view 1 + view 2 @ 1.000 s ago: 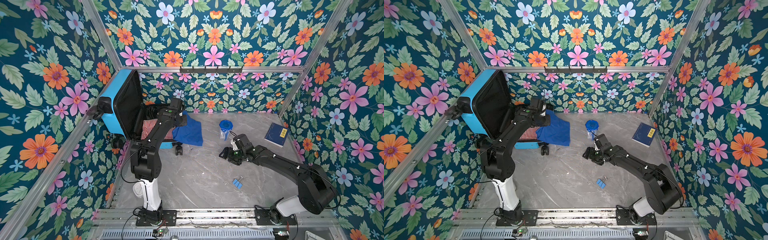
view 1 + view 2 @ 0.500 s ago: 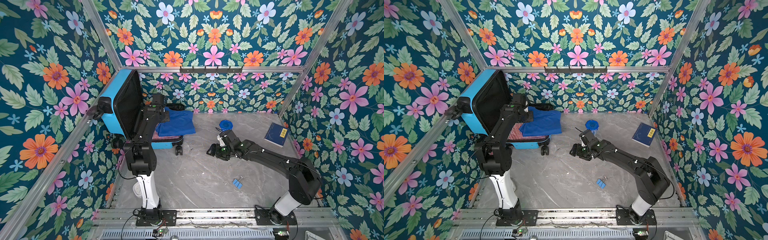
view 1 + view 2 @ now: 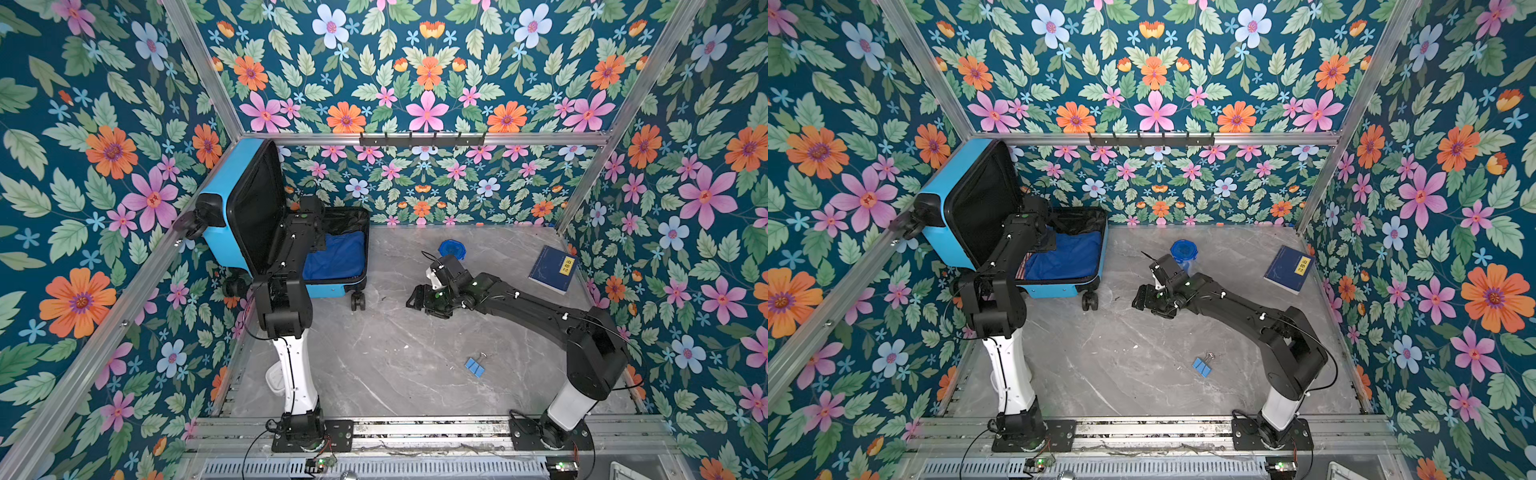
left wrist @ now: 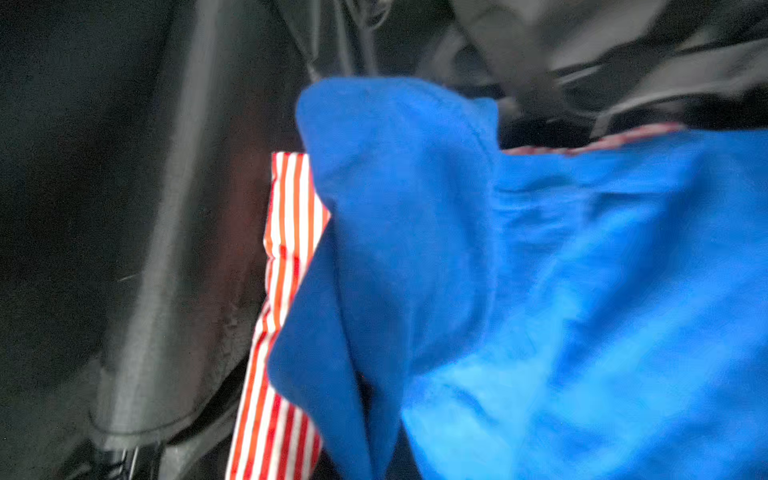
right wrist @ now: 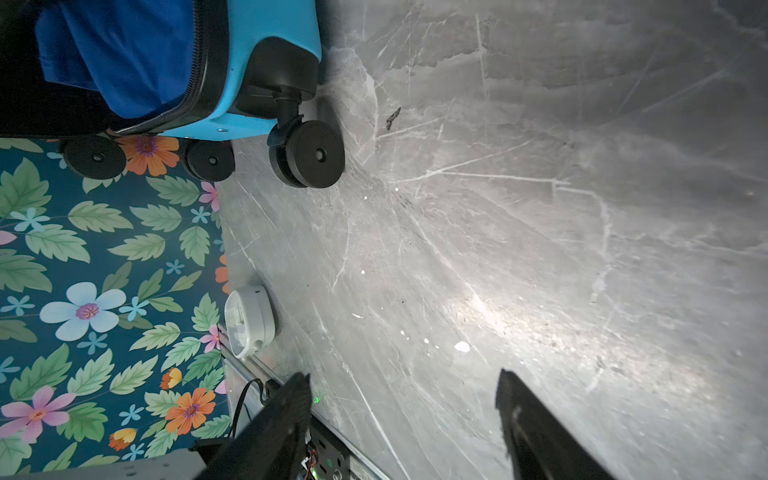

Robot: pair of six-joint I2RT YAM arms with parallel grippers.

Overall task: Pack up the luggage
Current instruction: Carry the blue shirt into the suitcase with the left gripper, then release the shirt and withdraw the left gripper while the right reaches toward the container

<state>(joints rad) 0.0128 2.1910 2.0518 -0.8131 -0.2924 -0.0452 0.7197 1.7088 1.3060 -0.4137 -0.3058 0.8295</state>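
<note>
The luggage lies open in the back left corner of the counter. Its lid stands nearly upright by the left wall, probably so the lower half is open from above. That half rests flat, its wheels turned towards the middle of the counter.

Inside it a blue cloth covers most of the floor of the case, over a red-and-white striped cloth that shows only along one edge. In the left wrist view a fold of the blue cloth is held up by the left jaws, so it looks laid in but not yet let go.

The left arm reaches over the near rim into the case, close beside the lid. The left jaws are pressed together. A bit of the blue cloth is caught between them.

The right arm stretches low across the counter towards the case and stops near the wheels. The right jaws are spread and pinch nothing, only bare counter between them in the right wrist view. I judge they are placed to help at the open edge or to turn back for another item.

A blue-lidded jar stands just behind the right wrist. A book lies by the right wall and a binder clip is further forward; all three are unpacked. Nothing lies between the case and the right jaws, though the jar sits close to that arm's swing.
</note>
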